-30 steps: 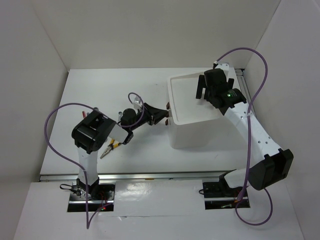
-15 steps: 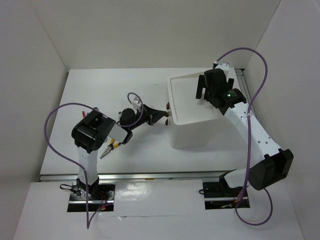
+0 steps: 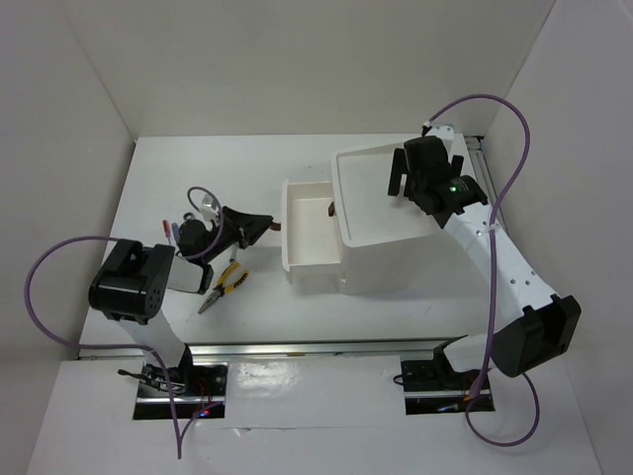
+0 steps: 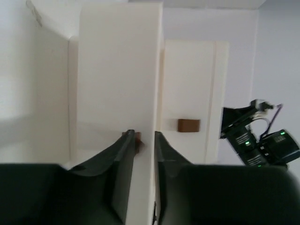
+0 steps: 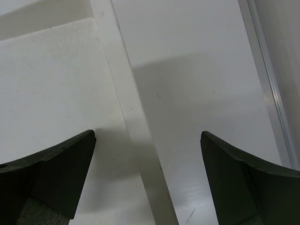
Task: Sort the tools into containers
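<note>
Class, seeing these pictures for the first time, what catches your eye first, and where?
The white box unit right of centre, one drawer standing open toward the left end effector, whose jaws pinch its small brown handle. Then the yellow-black pliers on the table left of the drawer, and the right end effector, wide open above the top tray.

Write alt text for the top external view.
White box with one drawer pulled out leftward, the left gripper at its handle. The right gripper hangs open over the box's top tray. Pliers and screwdrivers lie on the table.
</note>
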`<control>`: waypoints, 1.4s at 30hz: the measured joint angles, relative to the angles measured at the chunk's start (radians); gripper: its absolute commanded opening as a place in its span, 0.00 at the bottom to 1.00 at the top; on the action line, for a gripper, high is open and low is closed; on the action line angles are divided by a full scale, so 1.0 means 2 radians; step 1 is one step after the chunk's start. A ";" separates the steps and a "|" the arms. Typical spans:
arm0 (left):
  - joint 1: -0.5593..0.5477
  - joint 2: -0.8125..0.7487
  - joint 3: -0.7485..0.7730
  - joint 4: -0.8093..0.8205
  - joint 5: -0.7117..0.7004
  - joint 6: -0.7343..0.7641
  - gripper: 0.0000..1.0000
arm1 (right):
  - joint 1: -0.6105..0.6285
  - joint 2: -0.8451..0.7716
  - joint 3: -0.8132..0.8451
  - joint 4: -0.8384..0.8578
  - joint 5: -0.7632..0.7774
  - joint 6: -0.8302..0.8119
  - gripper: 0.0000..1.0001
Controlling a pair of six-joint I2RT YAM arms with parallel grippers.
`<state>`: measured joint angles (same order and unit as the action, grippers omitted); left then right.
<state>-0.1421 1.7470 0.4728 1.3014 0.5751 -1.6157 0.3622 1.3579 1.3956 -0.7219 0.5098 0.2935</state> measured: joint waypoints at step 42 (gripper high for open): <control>0.182 0.040 0.446 -0.980 -0.333 0.558 0.75 | 0.004 -0.056 -0.057 0.032 -0.097 -0.005 1.00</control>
<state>0.2211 1.8267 1.3643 -0.6594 -0.0906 -0.4992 0.3710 1.2453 1.2819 -0.6582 0.3149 0.2829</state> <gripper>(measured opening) 0.751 1.001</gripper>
